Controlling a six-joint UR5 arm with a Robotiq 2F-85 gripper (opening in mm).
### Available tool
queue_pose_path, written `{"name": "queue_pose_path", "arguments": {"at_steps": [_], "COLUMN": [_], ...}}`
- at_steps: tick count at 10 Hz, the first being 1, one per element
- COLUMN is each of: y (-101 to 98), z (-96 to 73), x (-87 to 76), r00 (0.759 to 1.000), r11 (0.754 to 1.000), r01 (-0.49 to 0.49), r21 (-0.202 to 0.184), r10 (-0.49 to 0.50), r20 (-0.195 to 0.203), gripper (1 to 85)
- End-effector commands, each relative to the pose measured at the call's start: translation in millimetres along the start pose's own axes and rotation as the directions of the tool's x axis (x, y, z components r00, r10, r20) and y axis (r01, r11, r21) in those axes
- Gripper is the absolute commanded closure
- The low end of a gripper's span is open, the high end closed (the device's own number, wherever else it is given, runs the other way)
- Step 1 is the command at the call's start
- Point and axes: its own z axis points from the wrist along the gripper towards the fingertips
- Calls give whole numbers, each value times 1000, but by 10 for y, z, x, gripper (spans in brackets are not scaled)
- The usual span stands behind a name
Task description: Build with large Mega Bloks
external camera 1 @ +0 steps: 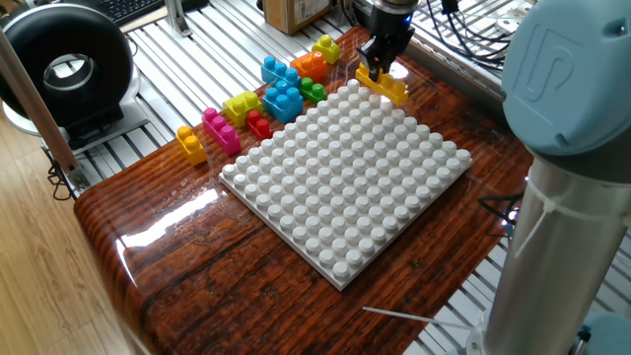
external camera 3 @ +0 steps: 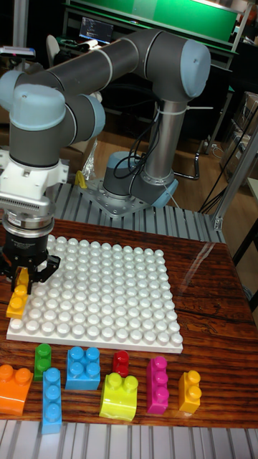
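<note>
My gripper (external camera 1: 381, 61) (external camera 3: 26, 275) is shut on a long yellow brick (external camera 1: 385, 85) (external camera 3: 17, 301). It holds the brick tilted at the far corner of the white studded baseplate (external camera 1: 345, 177) (external camera 3: 100, 297); I cannot tell whether brick and studs touch. The other Mega Bloks lie loose on the table beside the plate: yellow (external camera 1: 326, 46), orange (external camera 1: 312, 65) (external camera 3: 16, 387), two blue (external camera 1: 278, 71) (external camera 1: 284, 101), green (external camera 1: 312, 90) (external camera 3: 43, 361), lime (external camera 1: 241, 105) (external camera 3: 120, 394), red (external camera 1: 259, 124) (external camera 3: 121, 362), magenta (external camera 1: 221, 131) (external camera 3: 157, 385), and a yellow-orange one (external camera 1: 191, 144) (external camera 3: 190, 391).
The arm's thick grey column (external camera 1: 562, 197) fills the right of the fixed view. A black ring-shaped device (external camera 1: 64, 69) stands off the table at the left. A cardboard box (external camera 1: 296, 12) and cables (external camera 1: 473, 30) lie behind. A thin white stick (external camera 1: 399, 309) lies by the near table edge.
</note>
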Motion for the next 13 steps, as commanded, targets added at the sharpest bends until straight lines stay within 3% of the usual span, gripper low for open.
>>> {"name": "queue_pose_path", "arguments": {"at_steps": [1, 13], "y": [39, 42], "z": [17, 94], "x": [12, 89], "r00": [999, 1000], "r11": [999, 999], "r01": [33, 1], "r21": [-14, -39], "r10": [-33, -1], "r20": [6, -8], "gripper": [847, 847]}}
